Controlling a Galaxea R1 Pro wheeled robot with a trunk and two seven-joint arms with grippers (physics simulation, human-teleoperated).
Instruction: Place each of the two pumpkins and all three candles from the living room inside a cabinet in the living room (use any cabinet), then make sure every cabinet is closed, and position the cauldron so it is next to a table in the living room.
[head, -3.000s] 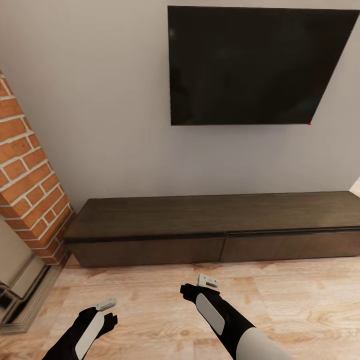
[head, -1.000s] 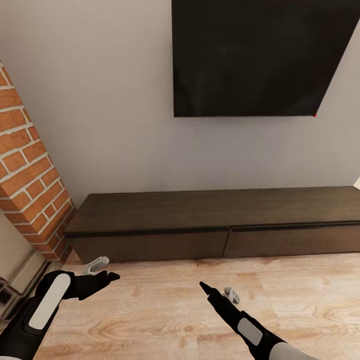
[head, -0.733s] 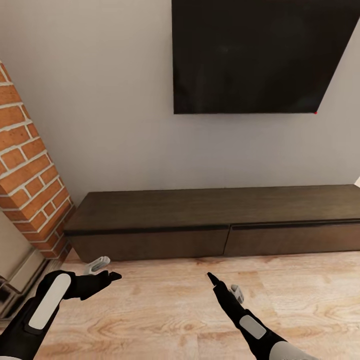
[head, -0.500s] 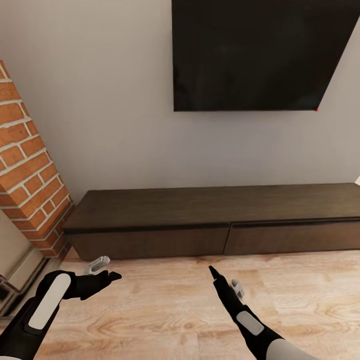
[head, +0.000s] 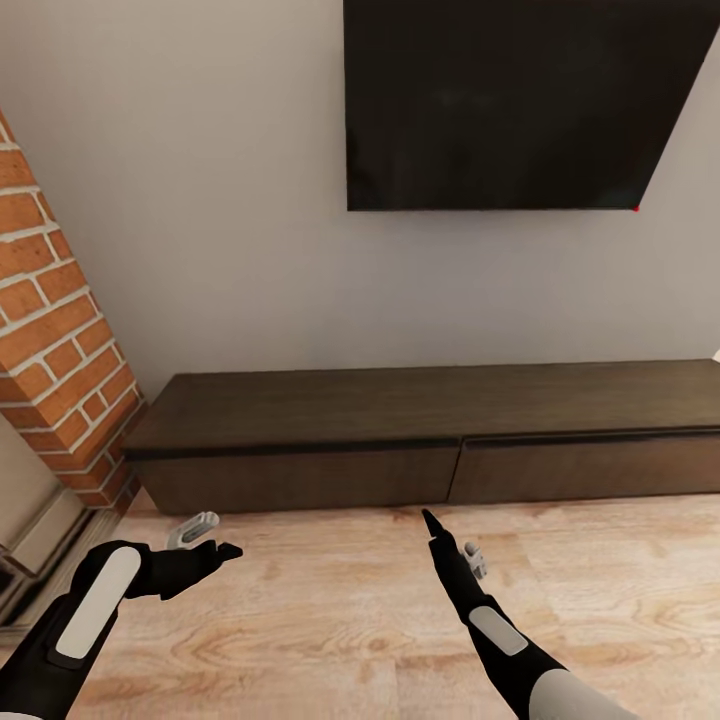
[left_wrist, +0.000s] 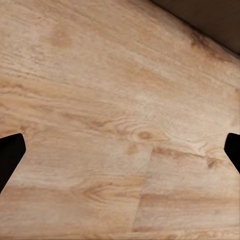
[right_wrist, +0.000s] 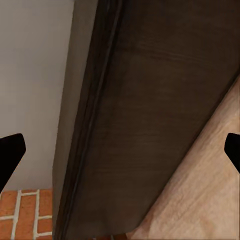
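Head view: high, facing forward and down at cabinet, wall and floor, from mid distance. Left wrist view: close above floor, facing down. Right wrist view: rolled sideways, close to cabinet front. Shared among views: cabinet, floor.

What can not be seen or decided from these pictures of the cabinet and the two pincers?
- Inside of the cabinet: head view; both drawer fronts are shut, so the contents are hidden.
- Right end of the cabinet: head view, cut off by the picture edge.
- Top of the TV: head view, cut off by the upper edge.
- Left pincer and right pincer: in both wrist views just dark fingertips at the side edges; each looks open and empty.
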